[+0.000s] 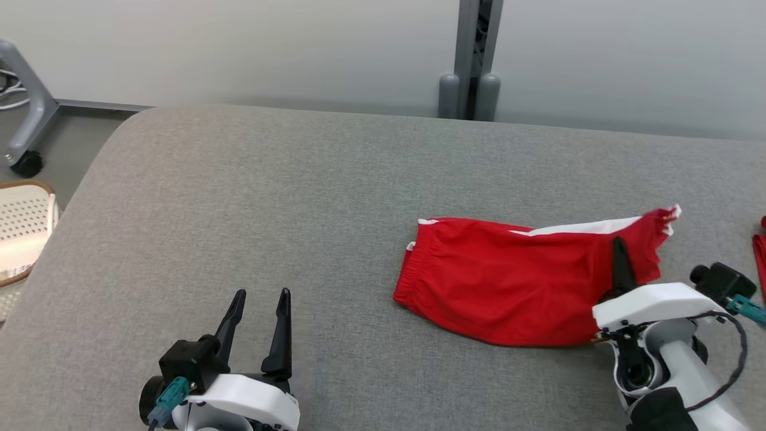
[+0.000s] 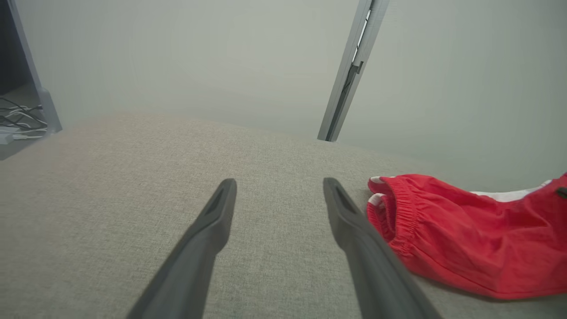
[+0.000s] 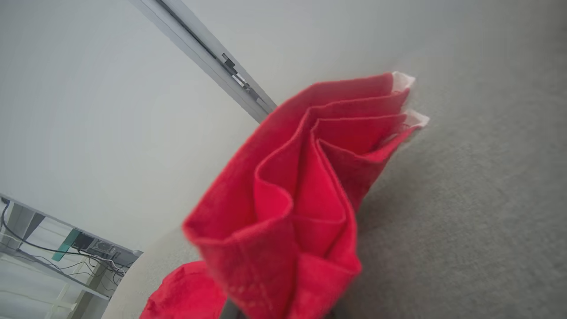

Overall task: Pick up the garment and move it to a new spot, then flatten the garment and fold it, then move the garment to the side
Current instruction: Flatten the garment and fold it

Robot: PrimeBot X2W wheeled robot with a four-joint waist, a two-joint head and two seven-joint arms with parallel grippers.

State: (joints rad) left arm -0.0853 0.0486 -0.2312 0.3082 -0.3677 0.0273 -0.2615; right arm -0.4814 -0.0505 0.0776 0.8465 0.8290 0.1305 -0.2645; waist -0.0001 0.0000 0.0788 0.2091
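The red shorts [image 1: 508,281] lie on the right half of the grey desk [image 1: 239,197], with the elastic waistband toward the middle and the leg end toward the right. The right gripper [image 1: 622,263] has that leg end. One dark finger shows across the cloth in the head view, and the hem rises off the desk beside it. In the right wrist view the cloth bunches in pleats right where the fingers would be and hides them, so the grip seems closed on several layers, though I cannot see the tips. Holding one end this way suits dragging or lifting, since the waistband would trail flat instead of crumpling.

The left gripper [image 1: 262,293] hovers low near the front edge, well apart from the shorts. Its fingers are spread wide and hold nothing. In its own view the waistband sits just beyond the right-hand finger [image 2: 354,230], so it is probably waiting to take that end.

There is plenty of bare desk to the left and toward the wall. To the right there is less room, because another red item [image 1: 760,251] lies at the frame's edge. The rounded far-left corner drops off toward a basket [image 1: 24,227].
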